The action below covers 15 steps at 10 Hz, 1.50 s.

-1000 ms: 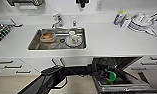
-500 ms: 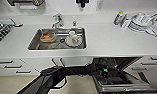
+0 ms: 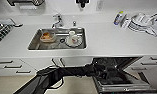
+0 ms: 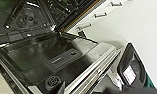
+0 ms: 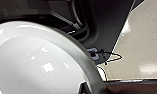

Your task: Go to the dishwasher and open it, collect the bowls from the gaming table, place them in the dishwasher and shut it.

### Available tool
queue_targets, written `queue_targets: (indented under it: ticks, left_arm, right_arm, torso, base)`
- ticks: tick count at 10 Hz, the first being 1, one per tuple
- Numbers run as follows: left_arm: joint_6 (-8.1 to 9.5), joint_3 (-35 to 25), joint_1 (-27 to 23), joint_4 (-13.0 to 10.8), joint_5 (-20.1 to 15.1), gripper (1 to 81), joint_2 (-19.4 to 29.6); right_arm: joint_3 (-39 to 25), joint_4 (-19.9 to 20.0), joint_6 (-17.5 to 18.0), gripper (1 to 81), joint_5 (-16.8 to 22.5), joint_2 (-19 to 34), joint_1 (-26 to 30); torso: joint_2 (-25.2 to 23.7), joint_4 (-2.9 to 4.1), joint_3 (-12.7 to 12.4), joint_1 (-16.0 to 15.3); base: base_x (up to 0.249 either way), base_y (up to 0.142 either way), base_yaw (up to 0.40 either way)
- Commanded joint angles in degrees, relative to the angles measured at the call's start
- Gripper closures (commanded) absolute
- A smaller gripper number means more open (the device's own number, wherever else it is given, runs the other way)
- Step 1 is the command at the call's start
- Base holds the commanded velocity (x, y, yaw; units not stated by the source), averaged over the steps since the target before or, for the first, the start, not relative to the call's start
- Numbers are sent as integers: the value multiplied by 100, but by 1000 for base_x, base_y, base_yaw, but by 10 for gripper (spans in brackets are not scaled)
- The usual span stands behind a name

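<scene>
**Left arm reaching into the open dishwasher below the counter**

Nearest to us, in the head view, our dark left arm [image 3: 59,75] comes in from the lower left and stretches across to the open under-counter dishwasher [image 3: 119,75], ending among its dark racks — we cannot tell whether its jaws are apart or together. The dishwasher's door [image 4: 56,62] lies folded down, its dark inner face with a round vent and a detergent panel turned upward, the brushed steel edge along its outer rim. Through the right wrist camera we see a large glossy white round form [image 5: 39,62] close up; we cannot tell that gripper's jaws either. White cabinet drawers [image 3: 9,66] flank the appliance. Above them runs the white countertop [image 3: 114,40] with a stainless-steel sink [image 3: 57,38] holding an orange-tinted container [image 3: 47,36] and a white cup on a plate [image 3: 73,39]. Farther back — a chrome tap [image 3: 57,20], a bottle [image 3: 118,18] and stacked white dishes [image 3: 140,21].
</scene>
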<state>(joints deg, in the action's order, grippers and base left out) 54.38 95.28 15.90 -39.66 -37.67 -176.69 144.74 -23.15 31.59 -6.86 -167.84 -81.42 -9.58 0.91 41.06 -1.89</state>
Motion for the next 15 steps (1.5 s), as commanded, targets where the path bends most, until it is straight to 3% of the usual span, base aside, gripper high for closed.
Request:
queue_targets:
  ticks: [1,4,6,8,11,12,13,15]
  left_arm:
    - [-156,-1872,251,-77,-135,10,1688]
    - [-648,-2637,1217,-104,-83,10,3243]
    - [-972,-2717,1982,-139,-4,10,3832]
    - [-1272,-2672,2764,-270,172,10,4150]
    - [-1333,-2138,3845,-833,715,10,4308]
    - [-1386,-1830,4161,-921,1031,10,4326]
    - [-1527,-1584,4461,-930,1374,10,4352]
    - [-1641,-1162,4865,-930,1806,10,4352]
  right_arm:
    - [-105,-58,5,811,361,37,-90]
    - [-297,-40,32,811,361,327,6]
    - [-736,-32,41,811,361,774,165]
    - [-1167,-40,49,811,361,1215,358]
    - [-1765,21,189,811,361,1873,710]
    - [-1923,21,321,811,361,2119,824]
    - [-2099,21,426,811,361,2374,956]
    - [-2696,21,691,811,361,3015,1254]
  torso:
    - [0,0,0,0]
    - [0,0,0,0]
    - [0,0,0,0]
    - [0,0,0,0]
    - [0,0,0,0]
    - [0,0,0,0]
    - [0,0,0,0]
    - [-2,0,0,0]
  base:
    - [0,0,0]
    - [0,0,0]
    - [0,0,0]
    - [0,0,0]
    - [0,0,0]
    - [0,0,0]
    - [0,0,0]
    - [0,0,0]
